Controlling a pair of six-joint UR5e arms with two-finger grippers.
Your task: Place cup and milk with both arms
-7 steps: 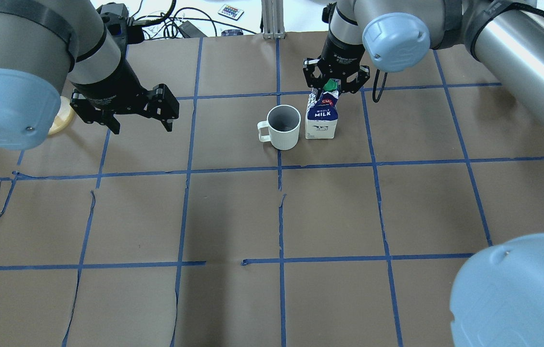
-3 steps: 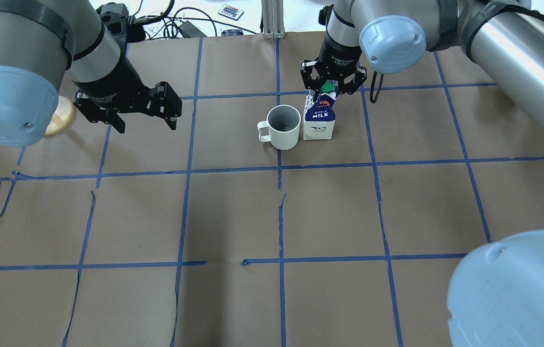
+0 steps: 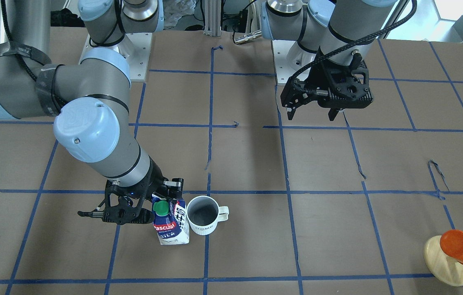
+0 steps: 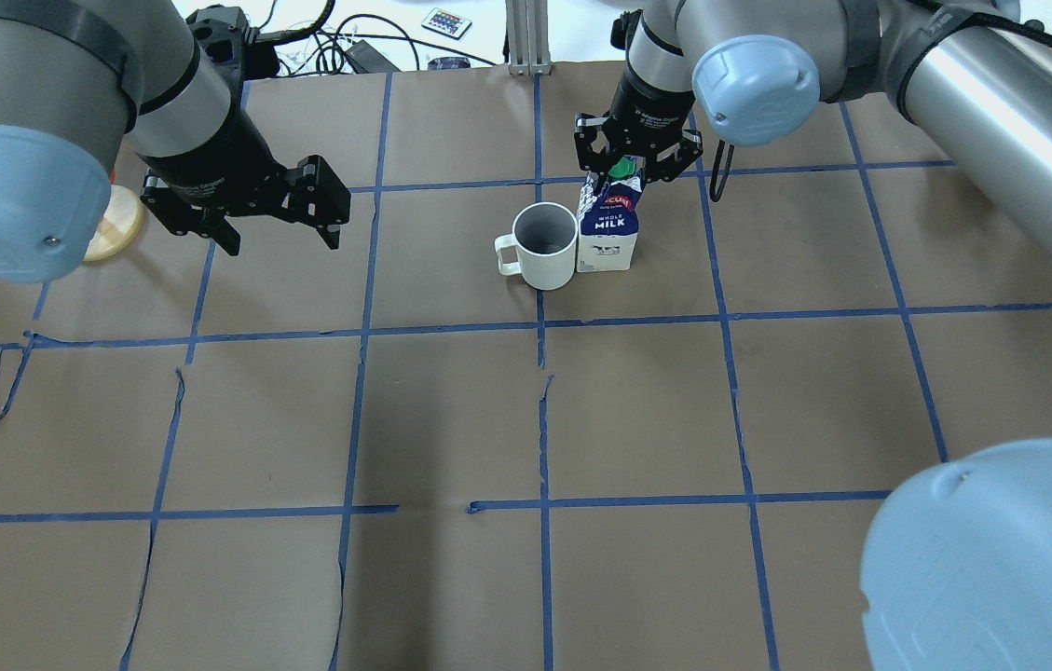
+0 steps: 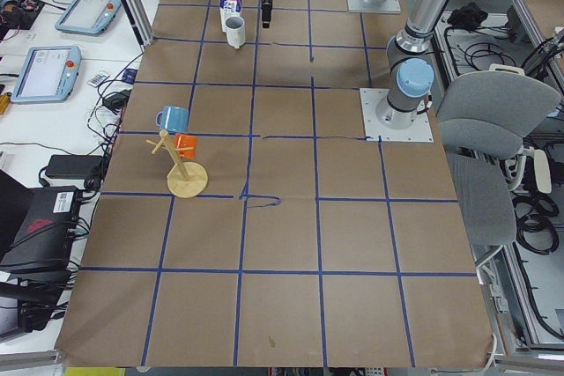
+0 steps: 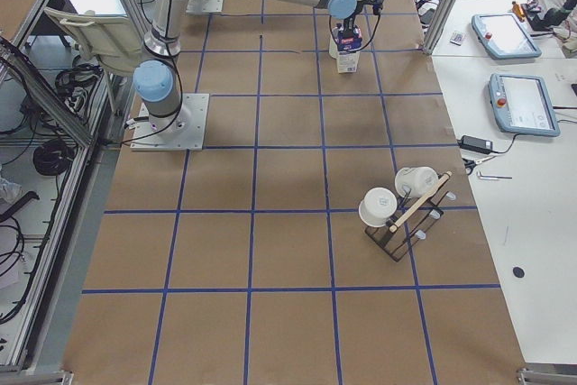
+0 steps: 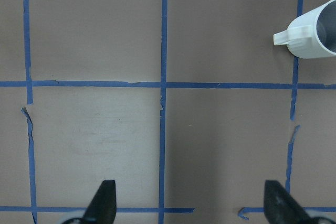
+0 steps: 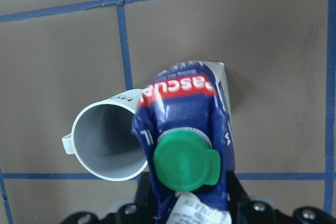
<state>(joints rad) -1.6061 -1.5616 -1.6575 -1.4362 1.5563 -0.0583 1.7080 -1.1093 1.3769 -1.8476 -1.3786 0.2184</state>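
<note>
The white cup [image 4: 544,247] stands upright at the table's middle far part, handle pointing to the overhead view's left. The milk [image 4: 607,233] stands right beside it and touches its wall. My right gripper [image 4: 630,170] comes down from above and is shut on the milk's top by the green cap [image 8: 184,161]. In the front view the milk [image 3: 170,227] and the cup [image 3: 202,215] stand side by side under the right gripper [image 3: 161,205]. My left gripper [image 4: 281,247] is open and empty, hovering well to the cup's left; the cup [image 7: 312,38] shows in its wrist view.
An orange cup on a round wooden stand [image 3: 455,256] stands near the table's edge on my left. A rack with white cups [image 6: 401,209] stands on my right side. Blue tape lines cross the brown table [image 4: 637,410]. Cables and tablets lie beyond the far edge.
My right gripper has moved the milk slightly leftward against the cup, which shifted slightly left. My left gripper has hardly moved, still open.
</note>
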